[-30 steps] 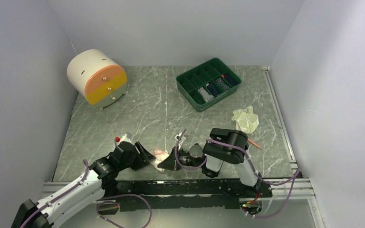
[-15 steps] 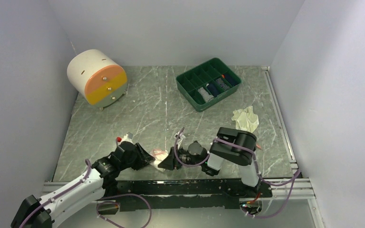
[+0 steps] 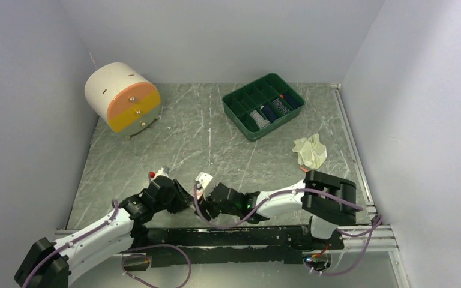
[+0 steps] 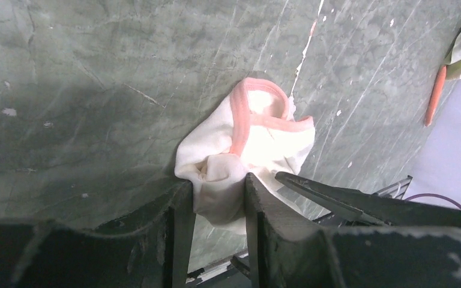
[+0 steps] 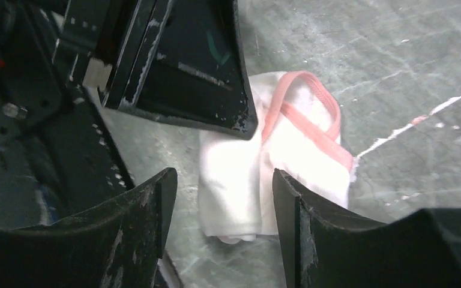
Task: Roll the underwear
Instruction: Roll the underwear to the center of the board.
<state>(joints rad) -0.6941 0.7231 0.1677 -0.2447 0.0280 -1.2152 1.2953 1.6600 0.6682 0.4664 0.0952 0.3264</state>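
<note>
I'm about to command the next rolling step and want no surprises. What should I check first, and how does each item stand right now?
1. Left end effector grips the pink-trimmed underwear: ok, a fold sits pinched between its fingers.
2. Right end effector free: ok, open above the cloth, holding nothing.
3. Garment rolled: not ok, only loosely bunched.
4. End effectors apart: ok, close but not touching.
5. Cream underwear out of the way: ok, lying well apart on the table.
</note>
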